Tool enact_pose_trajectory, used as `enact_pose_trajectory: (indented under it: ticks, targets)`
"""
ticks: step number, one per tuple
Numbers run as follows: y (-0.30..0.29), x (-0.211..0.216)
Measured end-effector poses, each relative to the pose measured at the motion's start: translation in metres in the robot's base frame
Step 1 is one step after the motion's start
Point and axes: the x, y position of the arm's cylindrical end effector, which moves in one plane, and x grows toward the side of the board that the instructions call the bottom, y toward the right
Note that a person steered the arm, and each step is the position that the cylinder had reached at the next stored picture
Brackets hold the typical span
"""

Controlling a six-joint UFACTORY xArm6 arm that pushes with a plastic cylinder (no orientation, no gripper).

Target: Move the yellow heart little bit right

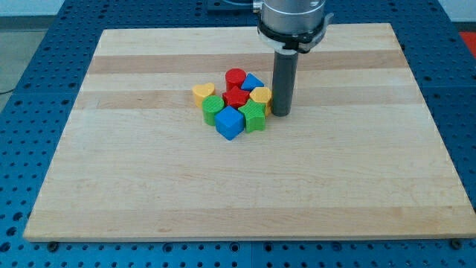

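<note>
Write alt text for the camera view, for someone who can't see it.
My tip rests on a wooden board just right of a tight cluster of blocks. The yellow heart sits at the cluster's left edge, with red, blue, green and another yellow block between it and the tip.

Single view: raised, looking obliquely down across the whole wooden board (149, 193), from beyond its bottom edge.

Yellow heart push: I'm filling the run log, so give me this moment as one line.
my tip: on board, right of cluster | yellow heart: cluster's left edge, touching green block | contact with heart: none
</note>
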Motion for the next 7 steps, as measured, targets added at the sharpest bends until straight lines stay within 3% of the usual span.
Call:
enact_pose_trajectory:
  ticks: [2, 3, 4, 6, 7]
  targets:
    - [0.039, 0.023]
    - [0.026, 0.087]
    - [-0.028, 0.116]
    - [-0.193, 0.096]
    - [-0.219, 0.046]
